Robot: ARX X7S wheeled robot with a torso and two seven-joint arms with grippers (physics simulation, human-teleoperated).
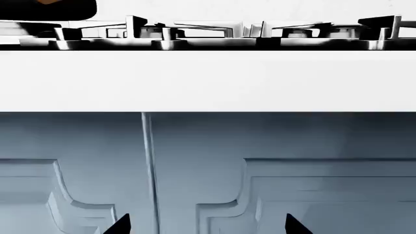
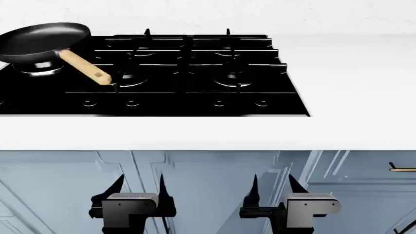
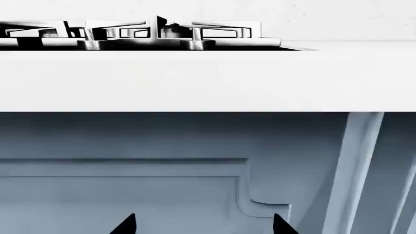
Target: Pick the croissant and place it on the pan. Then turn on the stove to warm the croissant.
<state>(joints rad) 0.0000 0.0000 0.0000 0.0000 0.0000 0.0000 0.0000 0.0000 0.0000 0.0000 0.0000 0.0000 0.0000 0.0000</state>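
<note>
The black pan (image 2: 40,43) with its light wooden handle (image 2: 83,67) sits on the far left burner of the glossy black stove (image 2: 188,73), whose knobs (image 2: 219,103) line the front edge. The croissant is out of view. Both grippers hang below the counter edge, in front of the blue cabinet doors. My left gripper (image 2: 139,184) is open with nothing between its fingers, and so is my right gripper (image 2: 273,184). In the left wrist view the stove grates (image 1: 195,31) show above the counter front, and only the tips of the left gripper (image 1: 208,226) are visible. The right gripper (image 3: 201,225) likewise shows only its tips.
A white countertop (image 2: 351,87) surrounds the stove and extends to the right. Blue panelled cabinet doors (image 2: 215,170) stand below it, with a brass handle (image 2: 403,169) at the far right. A white wall runs behind the stove.
</note>
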